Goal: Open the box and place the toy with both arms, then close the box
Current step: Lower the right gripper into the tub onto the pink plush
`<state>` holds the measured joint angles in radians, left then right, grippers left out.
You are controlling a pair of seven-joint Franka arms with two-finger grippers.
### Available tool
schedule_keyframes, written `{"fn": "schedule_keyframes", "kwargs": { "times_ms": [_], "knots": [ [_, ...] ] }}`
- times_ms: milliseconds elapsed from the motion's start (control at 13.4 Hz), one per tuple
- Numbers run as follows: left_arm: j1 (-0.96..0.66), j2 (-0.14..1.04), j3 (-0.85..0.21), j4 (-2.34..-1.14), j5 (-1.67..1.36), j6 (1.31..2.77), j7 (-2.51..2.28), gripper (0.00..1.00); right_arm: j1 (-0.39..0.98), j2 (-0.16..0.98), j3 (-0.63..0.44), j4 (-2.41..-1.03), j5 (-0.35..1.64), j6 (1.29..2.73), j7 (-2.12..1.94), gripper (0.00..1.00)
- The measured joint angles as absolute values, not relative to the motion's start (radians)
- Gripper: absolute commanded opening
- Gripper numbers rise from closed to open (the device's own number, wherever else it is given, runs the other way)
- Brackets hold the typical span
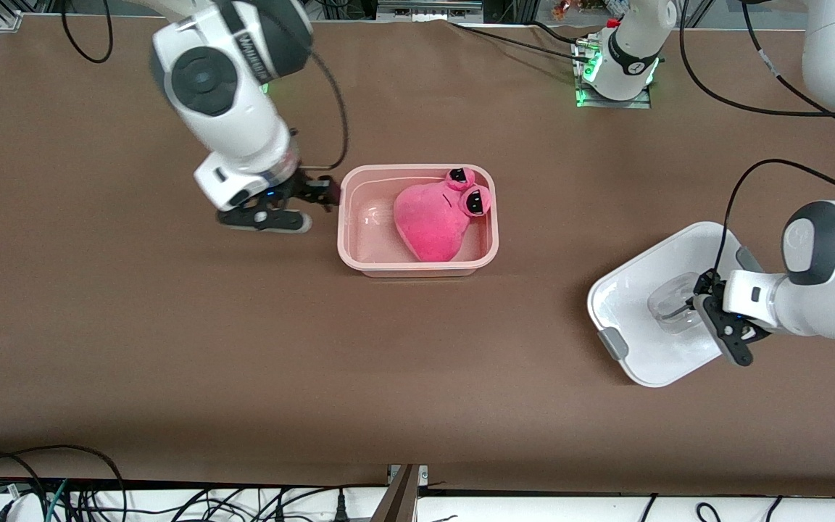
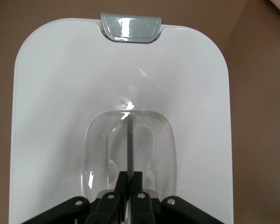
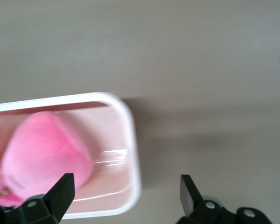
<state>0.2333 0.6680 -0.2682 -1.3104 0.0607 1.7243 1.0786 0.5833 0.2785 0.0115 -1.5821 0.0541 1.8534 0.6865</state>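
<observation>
The pale-pink box [image 1: 349, 250] stands open at the table's middle. The hot-pink toy [image 1: 432, 221] lies inside it, its sunglass eyes toward the robots' bases. My right gripper [image 1: 325, 196] is open and empty, over the box's end wall toward the right arm's end. In the right wrist view its fingers [image 3: 63, 186] straddle the box's rim [image 3: 133, 140], with the toy [image 3: 42, 149] beside them. My left gripper [image 1: 704, 301] is shut on the clear handle [image 2: 130, 135] of the white lid [image 1: 638, 341]. The lid is toward the left arm's end, apart from the box. The left gripper [image 2: 130, 179] pinches the handle's middle bar.
The lid has grey clips, one at each end [image 1: 613, 342], and one shows in the left wrist view [image 2: 130, 28]. Brown table surface [image 1: 171, 348] surrounds the box. Cables lie along the table's edge nearest the camera [image 1: 62, 486] and near the left arm's base [image 1: 617, 72].
</observation>
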Motion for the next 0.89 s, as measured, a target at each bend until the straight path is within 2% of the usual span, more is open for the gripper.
{"fn": "schedule_keyframes", "kwargs": {
  "times_ms": [298, 669, 744, 818, 893],
  "knots": [
    [0.208, 0.677, -0.277, -1.31, 0.061, 1.733, 1.321, 0.0, 0.76, 0.358, 0.012, -1.583, 0.054, 1.986, 0.881, 1.0],
    [0.196, 0.729, -0.274, -1.314, 0.061, 1.779, 1.57, 0.0, 0.822, 0.485, 0.01, -1.583, 0.054, 2.138, 0.909, 1.0],
    [0.2, 0.743, -0.273, -1.32, 0.061, 1.797, 1.58, 0.24, 0.832, 0.505, 0.009, -1.582, 0.054, 2.163, 0.921, 1.0],
    [0.203, 0.752, -0.272, -1.328, 0.061, 1.81, 1.586, 0.99, 0.841, 0.522, 0.009, -1.582, 0.054, 2.183, 0.931, 1.0],
    [0.205, 0.758, -0.271, -1.334, 0.061, 1.817, 1.591, 1.0, 0.85, 0.535, 0.009, -1.582, 0.054, 2.195, 0.937, 1.0]
  ]
}}
